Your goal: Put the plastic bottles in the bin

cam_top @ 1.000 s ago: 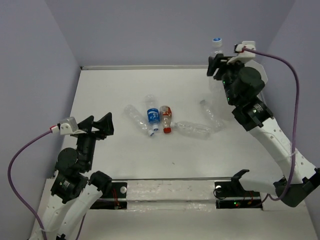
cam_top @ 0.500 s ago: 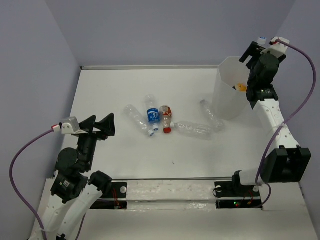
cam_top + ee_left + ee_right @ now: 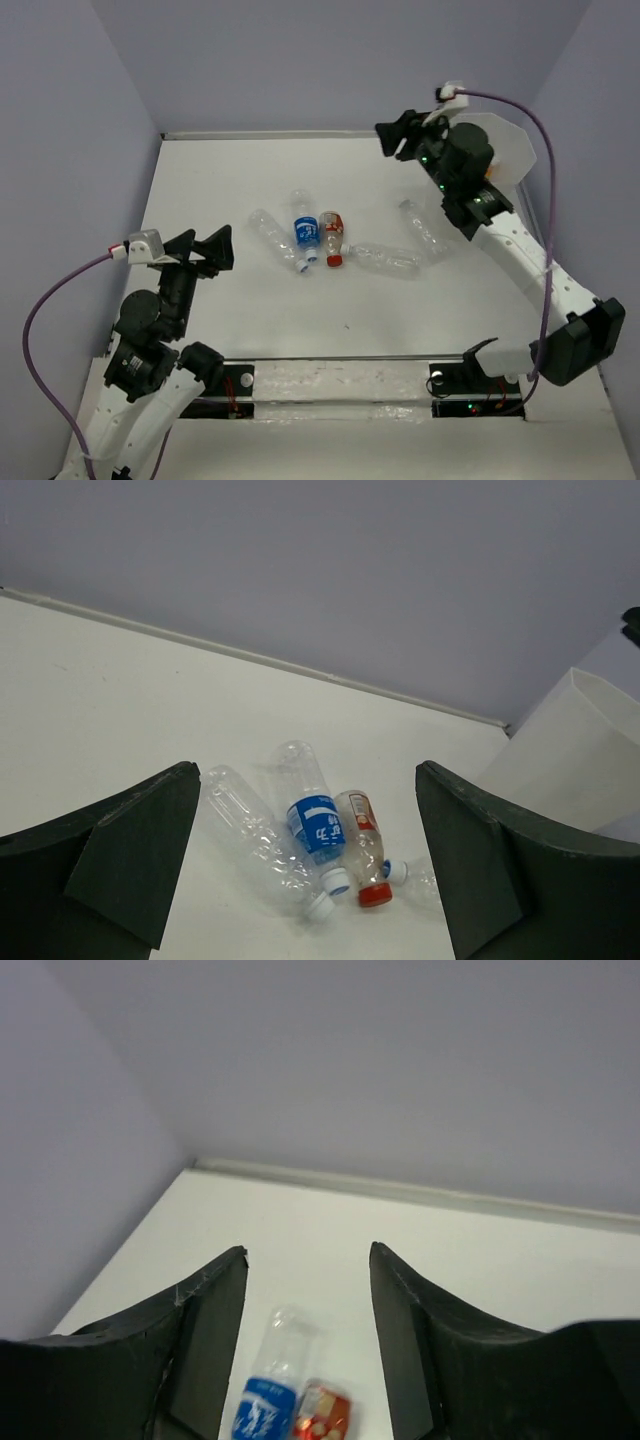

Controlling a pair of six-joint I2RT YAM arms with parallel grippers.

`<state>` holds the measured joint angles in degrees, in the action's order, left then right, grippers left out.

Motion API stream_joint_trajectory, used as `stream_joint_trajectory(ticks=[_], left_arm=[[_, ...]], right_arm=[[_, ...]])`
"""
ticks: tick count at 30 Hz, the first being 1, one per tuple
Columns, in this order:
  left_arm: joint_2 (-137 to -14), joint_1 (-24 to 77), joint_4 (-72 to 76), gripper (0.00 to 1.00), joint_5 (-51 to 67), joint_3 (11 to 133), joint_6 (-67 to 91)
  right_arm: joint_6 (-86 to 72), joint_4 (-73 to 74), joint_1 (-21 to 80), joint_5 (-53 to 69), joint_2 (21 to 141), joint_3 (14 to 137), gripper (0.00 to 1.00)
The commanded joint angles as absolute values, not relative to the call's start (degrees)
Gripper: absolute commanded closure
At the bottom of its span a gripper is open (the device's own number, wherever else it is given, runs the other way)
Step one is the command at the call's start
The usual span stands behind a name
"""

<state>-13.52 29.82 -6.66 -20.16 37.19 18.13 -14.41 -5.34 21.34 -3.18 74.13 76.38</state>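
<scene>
Five plastic bottles (image 3: pixel 385 258) lie on their sides around the middle of the worktop (image 3: pixel 230 170), among them a blue-labelled bottle (image 3: pixel 303 229) just beside a red-capped bottle (image 3: pixel 332 236). The bin (image 3: pixel 508 150) stands in the far right corner, partly hidden by the right arm. The right gripper (image 3: pixel 392 132) hangs in the air left of the bin, fingers spread with nothing between them, and the left gripper (image 3: pixel 205 242) is raised over the near left part, its fingers likewise wide apart and empty.

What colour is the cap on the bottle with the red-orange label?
Red. The cap shows best in the left wrist view.
</scene>
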Motion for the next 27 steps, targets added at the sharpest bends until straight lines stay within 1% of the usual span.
stream_joint_trajectory(ticks=[1,3,5,7,9,10,12,14,15,19,23,27], left_arm=[[-15.82,29.27,-4.22,0.01,-20.30,37.62,17.67],[-16.17,29.36,-4.39,0.01,-20.48,37.53,17.67],[-16.17,29.27,-4.39,0.01,-20.65,37.62,17.75],[-16.52,29.27,-4.48,0.01,-20.74,37.62,17.84],[-16.61,29.18,-4.39,0.01,-20.57,37.62,17.93],[-16.70,29.18,-4.48,0.01,-20.48,37.62,17.93],[-16.70,29.18,-4.39,0.01,-20.48,37.62,17.84],[-16.52,29.18,-4.48,0.01,-20.48,37.53,17.93],[-16.35,29.09,-4.48,0.01,-20.48,37.62,17.93],[-16.08,29.09,-4.39,0.01,-20.30,37.62,18.02],[-15.82,29.09,-4.48,0.01,-20.39,37.62,17.93],[-15.91,29.09,-4.31,0.01,-20.39,37.62,17.93]], right_arm=[[-13.19,-0.18,31.71,-4.82,85.13,78.65,0.47],[-13.53,-0.18,35.83,-7.80,89.28,80.59,0.51],[-14.41,2.37,38.05,-9.22,95.32,84.87,0.51],[-14.76,4.20,41.20,-11.85,99.73,88.22,0.47],[-14.94,5.88,42.53,-14.83,106.83,94.35,0.38],[-15.38,7.72,43.06,-15.46,109.22,96.40,0.27],[-16.17,10.97,43.07,-17.30,115.88,102.53,0.18],[-16.52,12.82,43.59,-19.33,121.17,105.54,0.13],[-16.78,13.96,43.59,-19.34,121.20,107.04,0.13],[-16.96,18.26,43.59,-19.42,128.56,113.97,0.12],[-16.61,20.65,43.59,-19.17,133.41,118.12,0.14],[-16.79,21.00,43.59,-17.05,136.83,120.84,0.20]])
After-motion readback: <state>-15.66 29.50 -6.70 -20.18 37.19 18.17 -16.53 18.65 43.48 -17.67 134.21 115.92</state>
